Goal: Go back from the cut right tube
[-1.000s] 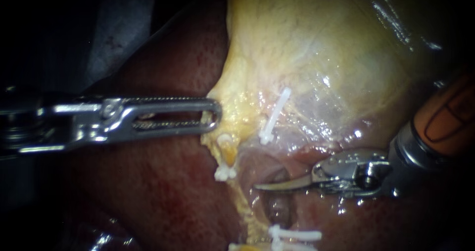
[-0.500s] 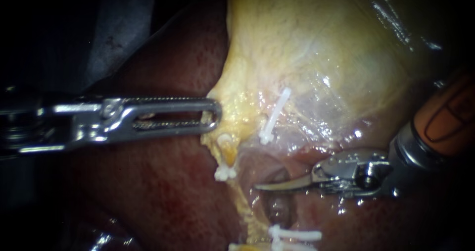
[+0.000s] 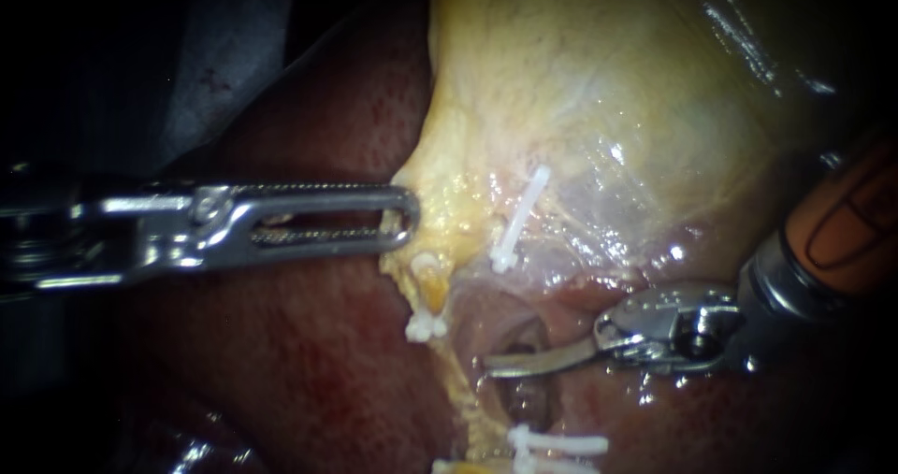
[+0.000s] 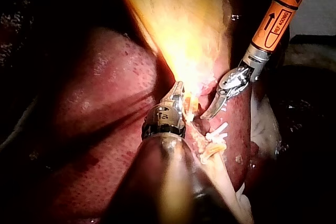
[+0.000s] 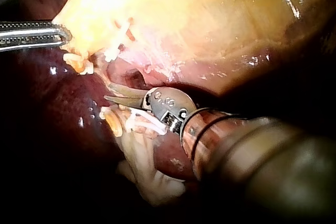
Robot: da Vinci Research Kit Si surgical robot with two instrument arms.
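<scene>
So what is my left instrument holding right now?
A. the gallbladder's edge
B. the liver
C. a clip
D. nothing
A: the left instrument has its jaws shut on the gallbladder at its yellow lower edge; the nearest clip hangs below them, untouched.

1. Setting: a surgical bench set-up, with organs laid out in the open under close lighting.
2. Tissue: a dark red liver [image 3: 309, 362] lies beside a pale yellow gallbladder [image 3: 608, 91], with darkness around them.
3. Tools: the left instrument [image 3: 412, 218] enters from the left. The right instrument [image 3: 493, 369], on an orange-banded shaft, enters from the right. Both are slender metal.
4. Supplies: white clips [image 3: 517, 222] sit on the tissue near the middle.
5. Far left: a grey surface [image 3: 215, 53], possibly a drape; too dim to confirm.
</scene>
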